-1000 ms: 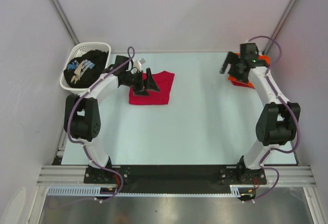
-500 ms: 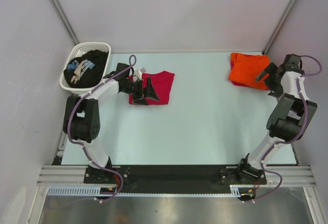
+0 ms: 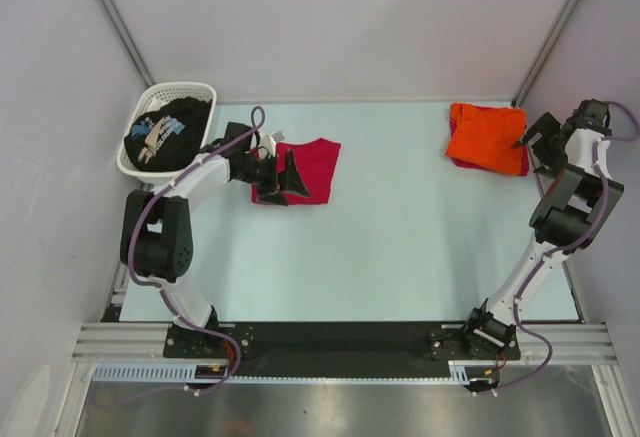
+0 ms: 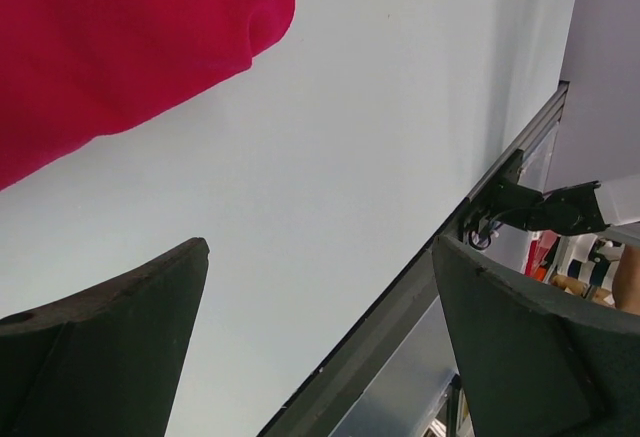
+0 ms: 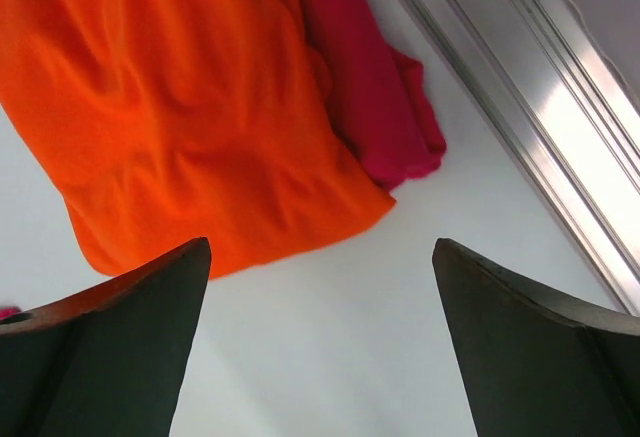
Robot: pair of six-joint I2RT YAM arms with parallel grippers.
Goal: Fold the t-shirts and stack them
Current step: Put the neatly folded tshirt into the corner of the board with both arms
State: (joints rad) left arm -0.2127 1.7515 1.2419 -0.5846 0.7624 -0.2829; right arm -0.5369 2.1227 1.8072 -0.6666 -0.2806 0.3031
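A folded crimson-red t-shirt (image 3: 312, 165) lies at the back left of the table. My left gripper (image 3: 293, 179) hovers open over its left half; in the left wrist view the red t-shirt (image 4: 120, 37) fills the upper left, and nothing sits inside the left gripper (image 4: 320, 247). A folded orange t-shirt (image 3: 487, 134) lies at the back right, on top of a crimson cloth (image 5: 372, 87) that peeks out at its edge. My right gripper (image 3: 532, 145) stands open just right of it, off the cloth; the right gripper (image 5: 322, 245) holds nothing. A black printed t-shirt (image 3: 168, 129) is bunched in the basket.
The white lattice basket (image 3: 181, 87) stands at the back left corner. A metal rail (image 5: 520, 107) runs along the table's right edge close to the right gripper. The table's near-edge frame (image 4: 400, 337) shows past the left fingers.
The right arm has pulled back from above the orange t-shirt to the table's right edge, leaving the shirt lying flat. The left gripper has shifted only slightly over the red t-shirt.
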